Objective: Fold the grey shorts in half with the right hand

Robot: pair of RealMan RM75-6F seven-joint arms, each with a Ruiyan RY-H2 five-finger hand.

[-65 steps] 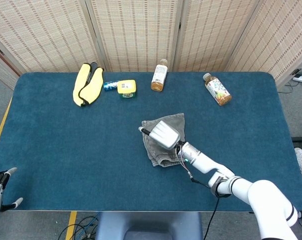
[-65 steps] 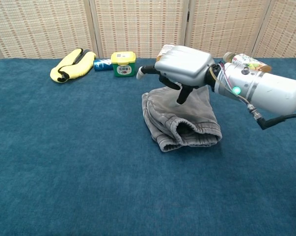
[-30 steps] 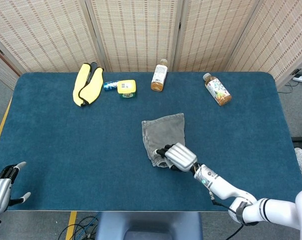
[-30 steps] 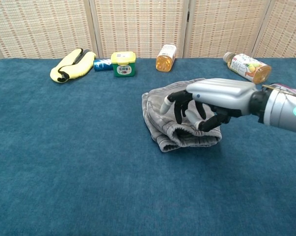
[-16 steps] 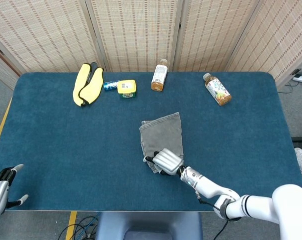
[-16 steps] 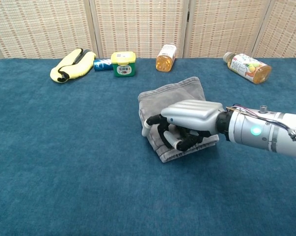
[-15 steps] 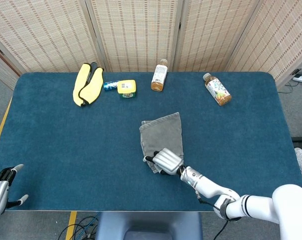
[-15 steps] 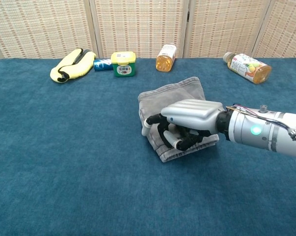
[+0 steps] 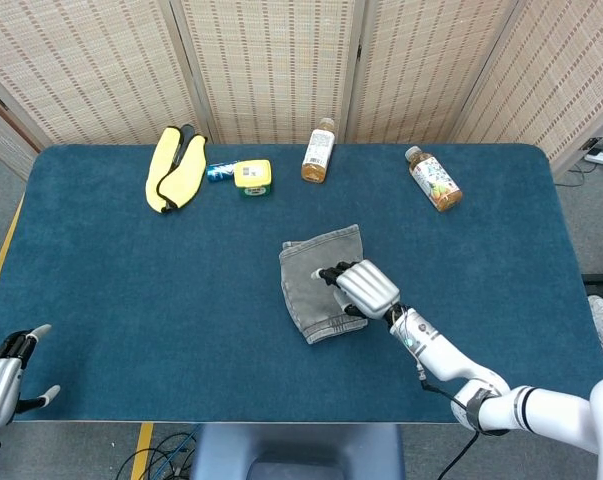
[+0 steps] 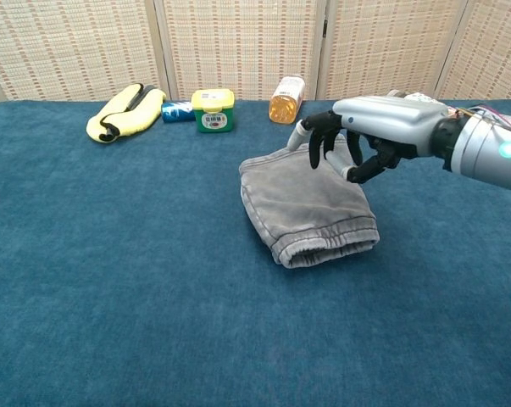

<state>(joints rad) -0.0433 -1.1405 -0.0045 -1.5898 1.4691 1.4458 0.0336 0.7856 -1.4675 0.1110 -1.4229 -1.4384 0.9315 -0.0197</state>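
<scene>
The grey shorts (image 10: pixel 304 207) lie folded flat in the middle of the blue table, waistband (image 10: pixel 327 246) toward me; in the head view the shorts (image 9: pixel 311 285) sit just left of my right hand. My right hand (image 10: pixel 367 127) hovers above the far right corner of the shorts, palm down, fingers bent and apart, holding nothing. In the head view my right hand (image 9: pixel 361 287) overlaps the shorts' right edge. My left hand (image 9: pixel 1 385) stays at the near left table corner, fingers spread and empty.
Along the far edge lie a yellow cloth item (image 9: pixel 174 168), a small blue can (image 9: pixel 219 172), a yellow-lidded tub (image 9: pixel 252 177), an amber bottle (image 9: pixel 318 152) and a lying bottle (image 9: pixel 433 179). Woven screens stand behind the table.
My right hand let go of the waistband end, rose and moved toward the shorts' far right corner. The shorts now lie flatter. The left hand has barely moved.
</scene>
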